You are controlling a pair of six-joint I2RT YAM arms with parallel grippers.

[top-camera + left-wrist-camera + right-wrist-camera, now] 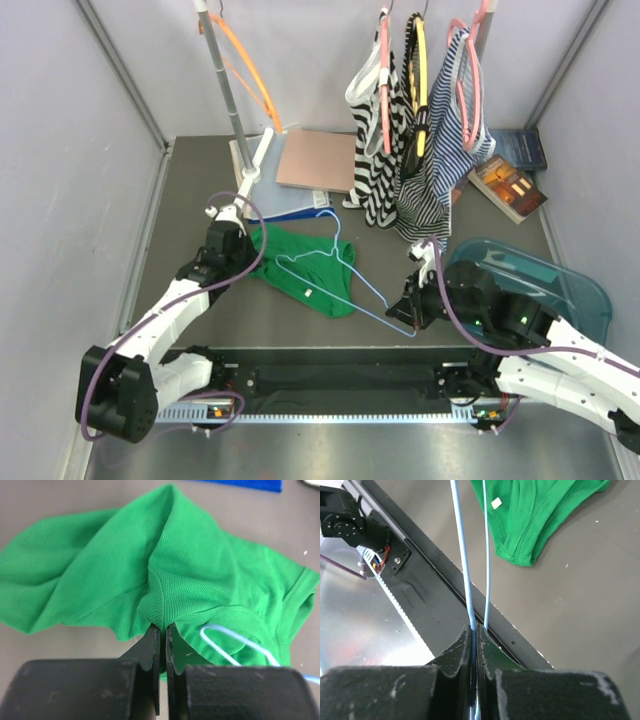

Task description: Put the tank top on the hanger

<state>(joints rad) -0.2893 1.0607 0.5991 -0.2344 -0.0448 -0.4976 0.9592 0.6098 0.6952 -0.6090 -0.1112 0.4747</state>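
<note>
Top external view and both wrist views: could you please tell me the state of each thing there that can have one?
tank top: crumpled on the table, not hung, one fold pinched.
hanger: held up partly over the tank top, one corner clamped.
left gripper: shut on the tank top.
right gripper: shut on the hanger.
striped tops: hanging up.

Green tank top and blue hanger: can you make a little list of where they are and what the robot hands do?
top: bright-green fabric tank top, crumpled on the dark table
hanger: thin light-blue wire hanger, held up partly over the top
left gripper: shut on the top's fold
right gripper: shut on the hanger's wire
on hanger yet: no
</note>
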